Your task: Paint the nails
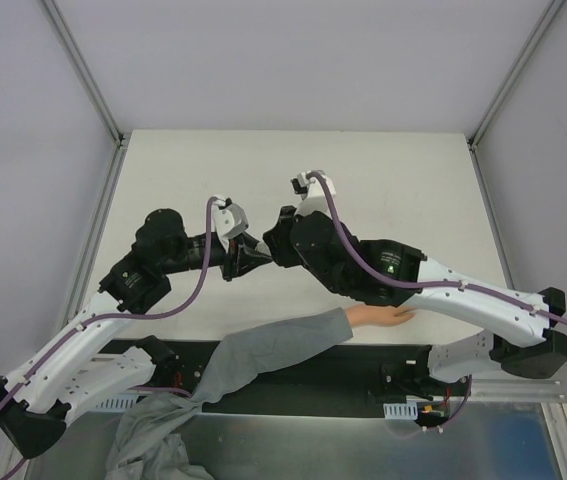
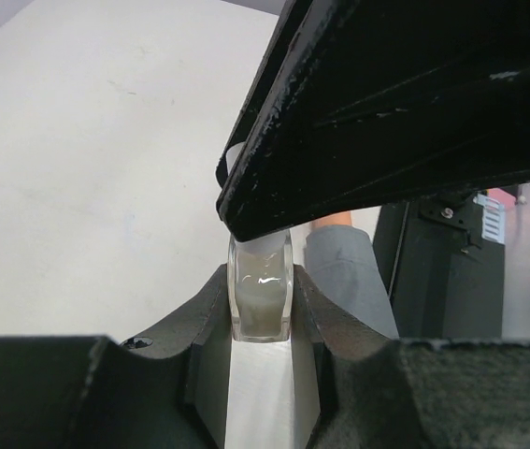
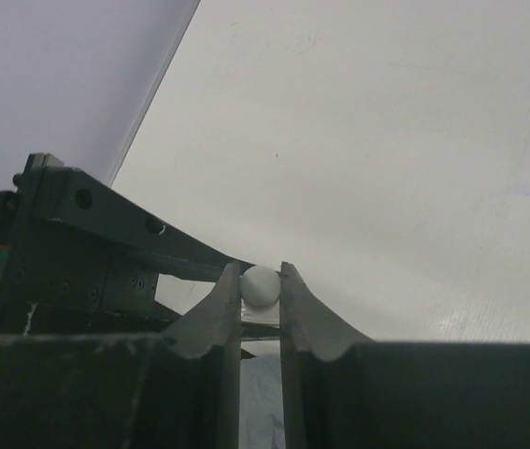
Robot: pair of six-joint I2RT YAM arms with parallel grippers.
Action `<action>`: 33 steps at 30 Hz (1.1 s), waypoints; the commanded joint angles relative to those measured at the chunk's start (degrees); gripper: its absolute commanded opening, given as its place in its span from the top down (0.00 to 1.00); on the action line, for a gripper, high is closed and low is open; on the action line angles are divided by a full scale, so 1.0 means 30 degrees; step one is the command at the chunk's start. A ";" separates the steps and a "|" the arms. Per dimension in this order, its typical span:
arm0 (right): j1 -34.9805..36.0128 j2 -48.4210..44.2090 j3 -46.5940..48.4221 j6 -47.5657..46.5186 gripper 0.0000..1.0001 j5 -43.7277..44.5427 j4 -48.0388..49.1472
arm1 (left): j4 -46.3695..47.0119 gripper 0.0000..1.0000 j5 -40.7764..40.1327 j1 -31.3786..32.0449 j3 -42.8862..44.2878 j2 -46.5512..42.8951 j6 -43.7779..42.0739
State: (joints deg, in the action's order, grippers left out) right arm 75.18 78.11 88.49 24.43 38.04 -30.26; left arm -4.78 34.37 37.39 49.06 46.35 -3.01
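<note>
My left gripper (image 1: 251, 260) is shut on a small clear bottle (image 2: 260, 290) of whitish liquid, held above the table. My right gripper (image 1: 272, 247) meets it from the right and is shut on the bottle's round white cap (image 3: 261, 284). In the left wrist view, the right gripper's black finger (image 2: 386, 122) covers the bottle's top. The pale peach hand (image 1: 384, 316) with its grey sleeve (image 1: 283, 345) lies at the table's near edge, partly under my right arm. The nails are too small to make out. A bit of hand (image 2: 333, 221) and sleeve (image 2: 344, 271) shows behind the bottle.
The white table (image 1: 383, 180) is walled by pale panels on the left, right and back. A black strip (image 1: 343, 380) with the arm bases runs along the near edge. Loose grey cloth (image 1: 153, 440) hangs at the bottom left.
</note>
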 commanded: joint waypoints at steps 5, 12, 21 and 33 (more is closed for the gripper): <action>-0.1911 -0.4784 -0.5229 -1.3195 1.00 -1.5634 0.3873 | 0.1530 1.00 1.1873 -0.0041 0.1255 0.0458 0.0265; -0.2736 -0.4971 -0.5677 -1.2801 1.00 -1.8364 0.4665 | 0.3526 1.00 1.3444 -0.0040 0.0668 0.0575 0.1494; -0.2531 -0.4679 -0.2203 -0.8822 0.31 -1.1002 0.0932 | 0.3292 1.00 1.1166 -0.0040 0.0523 0.0811 0.1413; -0.0978 -0.2747 0.1527 -0.2429 0.25 -0.4420 -0.3828 | 0.1856 1.00 0.5512 -0.0040 0.0610 0.0284 0.0328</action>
State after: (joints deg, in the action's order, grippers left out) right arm 70.37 66.17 88.62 10.37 16.67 -35.92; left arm -0.03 57.49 36.80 49.15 48.99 -0.19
